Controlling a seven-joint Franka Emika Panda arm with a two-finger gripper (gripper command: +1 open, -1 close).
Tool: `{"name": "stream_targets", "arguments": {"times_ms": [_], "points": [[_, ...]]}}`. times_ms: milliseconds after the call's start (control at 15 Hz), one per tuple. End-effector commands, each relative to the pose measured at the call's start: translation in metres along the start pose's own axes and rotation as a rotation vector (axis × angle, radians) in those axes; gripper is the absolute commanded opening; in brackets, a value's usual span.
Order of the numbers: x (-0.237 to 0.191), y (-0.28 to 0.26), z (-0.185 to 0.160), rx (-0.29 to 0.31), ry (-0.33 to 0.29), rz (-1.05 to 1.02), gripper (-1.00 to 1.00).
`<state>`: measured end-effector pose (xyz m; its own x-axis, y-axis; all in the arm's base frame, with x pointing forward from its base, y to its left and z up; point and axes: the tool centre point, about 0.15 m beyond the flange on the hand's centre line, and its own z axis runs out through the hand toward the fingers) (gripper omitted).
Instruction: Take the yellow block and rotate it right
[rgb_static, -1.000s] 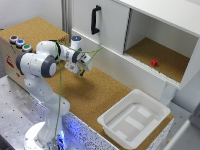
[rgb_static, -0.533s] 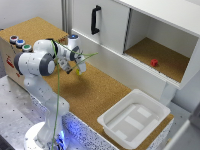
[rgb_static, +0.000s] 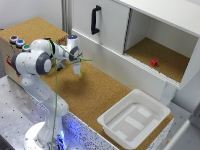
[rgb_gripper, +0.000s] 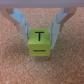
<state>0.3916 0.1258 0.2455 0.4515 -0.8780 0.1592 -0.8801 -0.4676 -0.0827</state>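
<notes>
A small red block (rgb_static: 154, 62) sat alone in the open cabinet compartment (rgb_static: 160, 50) at the exterior view's right, while a white tray (rgb_static: 134, 119) lay at lower right on the cork tabletop (rgb_static: 95, 90). Left of centre, the gripper (rgb_static: 78, 68) hung above the cork; the wrist view showed its fingers (rgb_gripper: 21, 26) closed against the sides of the yellow block (rgb_gripper: 40, 42), marked "T".

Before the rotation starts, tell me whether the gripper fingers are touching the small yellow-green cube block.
Yes. In the wrist view the fingers hold the yellow-green cube block between them.
</notes>
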Motion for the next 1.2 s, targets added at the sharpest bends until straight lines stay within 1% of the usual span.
{"name": "stream_targets", "arguments": {"times_ms": [0,67,133,267,467,533,733,867,1133], "points": [[0.011,0.007,0.01,-0.009,-0.043,0.26,-1.0],[0.012,0.008,0.016,0.002,-0.07,0.31,-1.0],[0.013,0.009,0.023,-0.014,-0.082,0.343,-1.0],[0.018,0.015,0.032,-0.053,-0.072,0.417,-1.0],[0.018,0.016,0.037,-0.028,-0.067,0.471,-1.0],[0.018,0.012,0.036,-0.025,-0.071,0.461,1.0],[0.017,0.005,0.035,-0.05,-0.089,0.412,1.0],[0.014,0.008,0.032,-0.058,-0.083,0.428,1.0],[0.009,0.013,0.009,-0.03,-0.065,0.404,1.0]]}}
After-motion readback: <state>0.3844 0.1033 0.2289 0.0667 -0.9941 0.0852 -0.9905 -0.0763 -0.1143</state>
